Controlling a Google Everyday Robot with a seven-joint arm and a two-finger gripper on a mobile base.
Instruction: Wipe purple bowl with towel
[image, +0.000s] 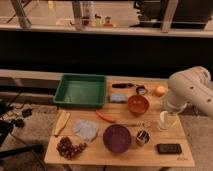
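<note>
1. Over on the right, the white arm (189, 91) curves down past the table (115, 159) edge, and the gripper (167, 123) hangs at the right end of the table, well above the wood.
2. Its fingers stand spread wide and there is nothing in them.
3. The purple bowl (117, 138) sits upright near the front edge, about mid-table, well clear of the gripper.
4. Just left of it, close but apart, lies the towel (86, 129), crumpled flat on the wood, untouched.
5. Behind the bowl, an orange bowl (138, 104) sits further back and slightly right.
6. A small blue pad (118, 98) lies just left of the orange bowl, beside the green tray (80, 91) that fills the back-left part of the table.
7. Between the towel and the orange bowl, a thin red-orange piece (106, 117) lies at a slant.
8. Front-left corner: a dark bunch of grapes (69, 147), with a pale wooden piece (62, 122) behind it.
9. Right of the purple bowl, a small metal cup (142, 136) stands just beside it, and a flat black slab (169, 148) lies near the front-right corner, in front of the gripper.
10. At the back right, an orange ball (160, 91) rests close to the arm.
</note>
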